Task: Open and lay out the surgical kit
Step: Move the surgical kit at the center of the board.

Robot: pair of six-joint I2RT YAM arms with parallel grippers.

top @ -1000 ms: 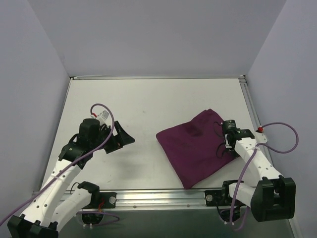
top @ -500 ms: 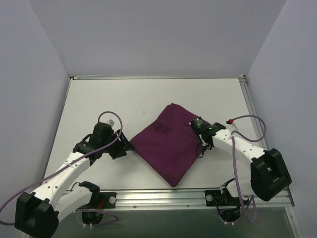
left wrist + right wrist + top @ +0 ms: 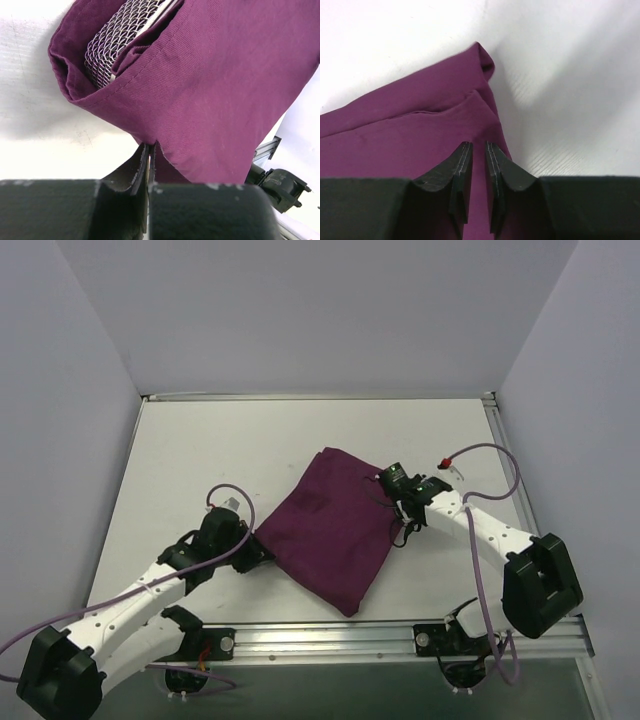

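Note:
The surgical kit is a dark purple cloth wrap [image 3: 325, 525] lying as a folded bundle in the middle of the white table [image 3: 200, 450]. In the left wrist view the wrap [image 3: 225, 85] gapes at one end and the silver wire-mesh tray [image 3: 120, 37] shows inside. My left gripper [image 3: 258, 550] is at the bundle's left corner, and its jaws [image 3: 150, 146] are shut on the cloth's edge. My right gripper [image 3: 385, 480] is over the bundle's far right corner, its jaws [image 3: 479, 147] a little apart above the cloth [image 3: 410, 135], gripping nothing. No instruments show.
A metal rail [image 3: 320, 635] runs along the near table edge with both arm bases on it. Pale walls close in the table on the left, back and right. The right arm's base [image 3: 280, 182] shows beyond the bundle in the left wrist view.
The right gripper dragged the bundle leftwards to the table's middle and has begun to part its jaws. The left gripper came in to the bundle's left corner and shut on the cloth.

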